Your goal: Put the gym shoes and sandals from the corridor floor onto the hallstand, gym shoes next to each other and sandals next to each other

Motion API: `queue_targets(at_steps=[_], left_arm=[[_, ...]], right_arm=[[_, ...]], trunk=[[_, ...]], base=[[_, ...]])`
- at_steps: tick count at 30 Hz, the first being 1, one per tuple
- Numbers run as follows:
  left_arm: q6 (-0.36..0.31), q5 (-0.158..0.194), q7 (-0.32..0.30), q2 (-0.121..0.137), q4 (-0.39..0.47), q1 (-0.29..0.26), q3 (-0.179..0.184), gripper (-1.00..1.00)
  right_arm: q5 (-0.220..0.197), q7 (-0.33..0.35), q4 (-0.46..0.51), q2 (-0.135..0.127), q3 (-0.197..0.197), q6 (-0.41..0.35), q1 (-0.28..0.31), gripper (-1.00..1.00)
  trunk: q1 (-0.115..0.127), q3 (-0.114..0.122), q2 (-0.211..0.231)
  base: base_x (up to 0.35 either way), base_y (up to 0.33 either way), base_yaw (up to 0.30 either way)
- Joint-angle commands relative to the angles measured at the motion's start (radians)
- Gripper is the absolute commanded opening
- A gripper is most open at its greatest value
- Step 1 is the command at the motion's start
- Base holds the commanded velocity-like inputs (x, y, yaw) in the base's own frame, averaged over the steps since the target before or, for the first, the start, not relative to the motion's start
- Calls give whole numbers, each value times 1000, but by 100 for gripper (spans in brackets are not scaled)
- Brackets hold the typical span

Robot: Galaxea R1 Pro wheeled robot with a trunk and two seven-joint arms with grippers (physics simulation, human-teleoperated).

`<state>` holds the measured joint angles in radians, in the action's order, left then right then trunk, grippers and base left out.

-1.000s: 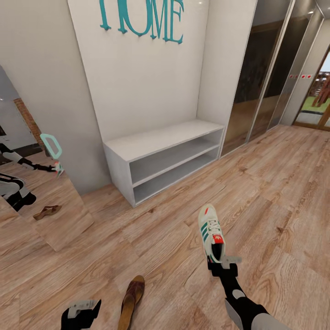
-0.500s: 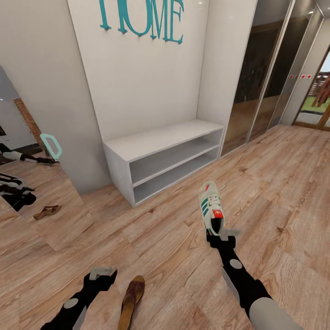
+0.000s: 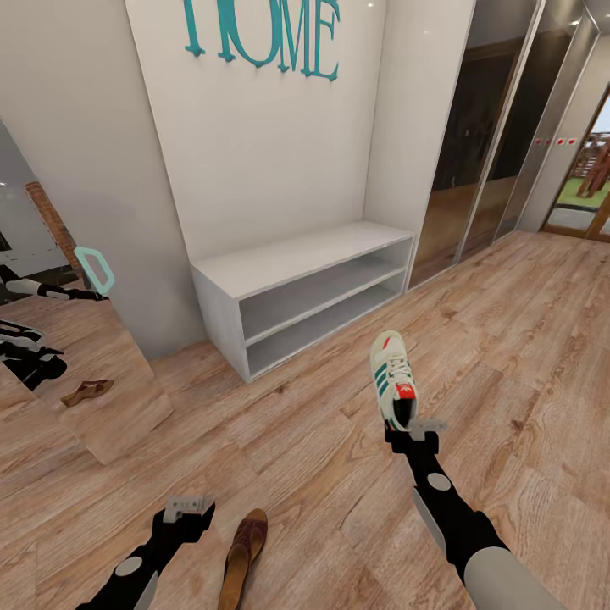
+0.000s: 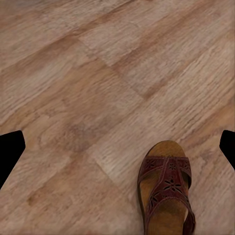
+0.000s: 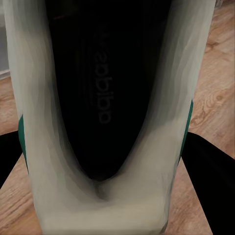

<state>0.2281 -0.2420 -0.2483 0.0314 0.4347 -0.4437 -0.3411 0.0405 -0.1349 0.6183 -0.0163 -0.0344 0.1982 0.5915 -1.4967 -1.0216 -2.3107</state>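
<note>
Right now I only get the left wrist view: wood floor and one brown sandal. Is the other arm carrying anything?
Observer: Yes. The right gripper is shut on the heel of a gym shoe, with the toe pointing away from the robot.
Operator: What's in front of the robot?
Observer: A white bench with two open shelves stands against the wall, under teal HOME letters.
Operator: Any other shoes around?
Observer: A mirror on the wall at the left reflects a sandal lying on the floor. I can't tell whether it's the one you see.
</note>
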Motion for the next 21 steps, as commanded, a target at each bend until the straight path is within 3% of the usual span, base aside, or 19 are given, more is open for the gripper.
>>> queue_targets(at_steps=[1,6,16,21], left_arm=[[5,-10,-6,-1,-1,0,-9,100],[7,-9,-6,0,1,4,-9,100],[10,-8,-7,1,9,5,-7,100],[8,-8,-8,1,13,5,-7,100]], right_arm=[[4,-8,-1,-1,-4,1,1,-100],[4,-8,0,-1,-4,1,1,-100],[4,-8,0,-1,-4,0,1,-100],[3,-8,1,-1,-4,1,1,-100]], trunk=[[0,-1,0],[0,0,0],[0,5,0],[0,5,0]], base=[[0,0,0],[0,0,-121],[0,0,-255],[0,0,-106]])
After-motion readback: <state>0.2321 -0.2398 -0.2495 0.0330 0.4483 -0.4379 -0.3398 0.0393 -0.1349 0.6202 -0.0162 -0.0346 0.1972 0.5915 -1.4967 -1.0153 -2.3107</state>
